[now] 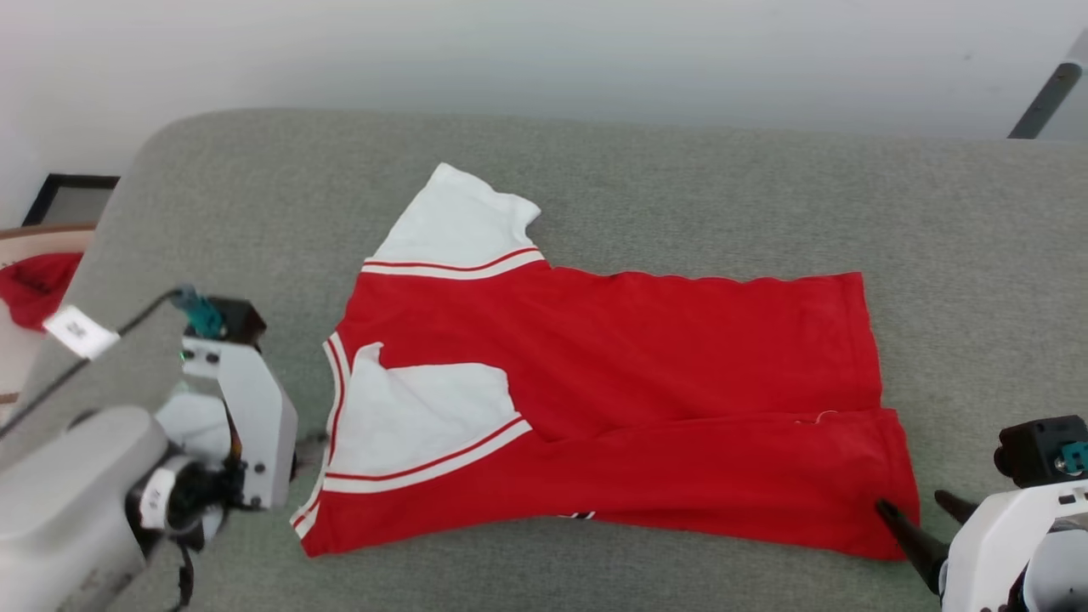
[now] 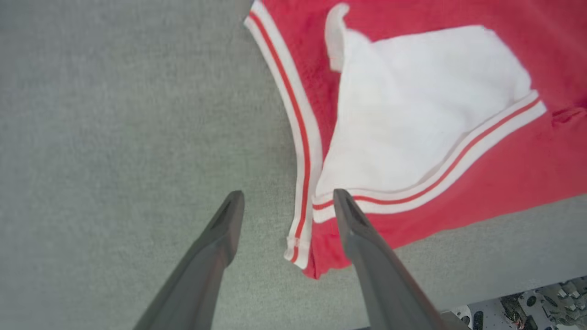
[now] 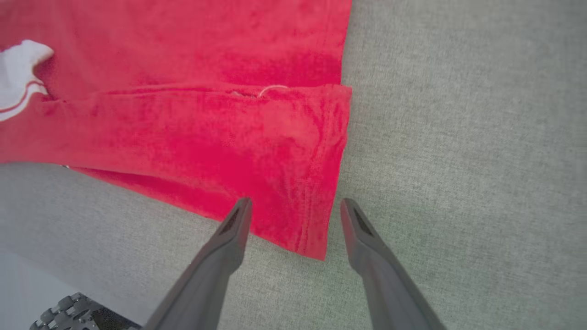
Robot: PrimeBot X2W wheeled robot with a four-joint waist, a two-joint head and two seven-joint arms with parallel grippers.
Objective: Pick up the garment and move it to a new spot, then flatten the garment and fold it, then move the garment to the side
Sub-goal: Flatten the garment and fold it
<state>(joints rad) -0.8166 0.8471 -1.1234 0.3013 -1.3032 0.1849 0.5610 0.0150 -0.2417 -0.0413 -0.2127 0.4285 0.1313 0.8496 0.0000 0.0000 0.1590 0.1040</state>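
Note:
The garment (image 1: pixel 646 357) lies spread on a grey-green cushion (image 1: pixel 680 187), collar end to the left. It is red, with one white sleeve (image 1: pixel 459 225) at the far side and the other (image 1: pixel 416 416) folded onto the body. Its near long edge is doubled over. My left gripper (image 2: pixel 289 196) is open, its fingers (image 2: pixel 362 238) straddling the striped collar corner (image 2: pixel 300 247) without holding it. My right gripper (image 3: pixel 297 201) is open too, with the red hem corner (image 3: pixel 312 238) lying loose between its fingers. In the head view the right gripper (image 1: pixel 911 501) sits at the garment's near right corner.
A small plain red cloth bundle (image 1: pixel 34 285) lies off the cushion's left end, near a dark frame (image 1: pixel 72 195). A dark pole (image 1: pixel 1045 98) leans at the upper right. A pale wall runs behind. The cushion's front edge is close below both grippers.

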